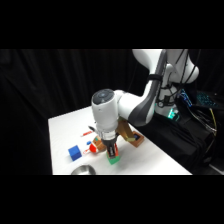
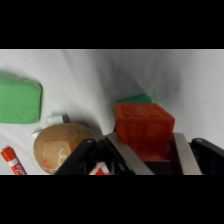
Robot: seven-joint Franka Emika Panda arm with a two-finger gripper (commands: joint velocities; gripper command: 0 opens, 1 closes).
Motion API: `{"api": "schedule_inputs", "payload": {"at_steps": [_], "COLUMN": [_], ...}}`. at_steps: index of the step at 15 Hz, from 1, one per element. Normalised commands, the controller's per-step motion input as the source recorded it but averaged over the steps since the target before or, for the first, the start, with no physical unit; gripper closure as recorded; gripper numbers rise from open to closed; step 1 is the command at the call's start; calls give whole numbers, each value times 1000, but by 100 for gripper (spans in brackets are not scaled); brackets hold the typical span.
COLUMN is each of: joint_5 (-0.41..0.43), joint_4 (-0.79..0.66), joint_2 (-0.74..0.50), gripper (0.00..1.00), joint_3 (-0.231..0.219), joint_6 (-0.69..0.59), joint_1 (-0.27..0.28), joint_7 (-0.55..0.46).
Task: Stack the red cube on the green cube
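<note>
The tool (image 2: pixel 146 150) is clamped on the red cube (image 2: pixel 144 127), fingers (image 2: pixel 181 152) pressing both sides, holding this orange-red, grid-textured block directly above the green cube (image 1: pixel 114 159) on the table (image 1: pixel 155 160).

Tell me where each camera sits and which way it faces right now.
Side view: fixed beside the table, looking across and down; shows the whole white arm reaching from upper right, gripper over the green cube.
Wrist view: on the wrist, looking down past the fingers; the red cube sits clamped between them, green cube edge just behind.
Shared: gripper, red cube, green cube.
</note>
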Motion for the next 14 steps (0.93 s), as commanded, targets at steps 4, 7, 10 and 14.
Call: {"api": "schedule_inputs", "payload": {"at_steps": [4, 7, 10, 14], "joint_5": [156, 152, 142, 85], "joint_4": [3, -15, -37, -81], "joint_2": [-18, -59, -121, -231], "gripper": [15, 0, 0, 0], "joint_3": [-15, -9, -9, -41], "joint_6": [41, -1, -102, -211], "joint_1": [32, 49, 52, 72], "joint_7": [-124, -106, -108, -59]}}
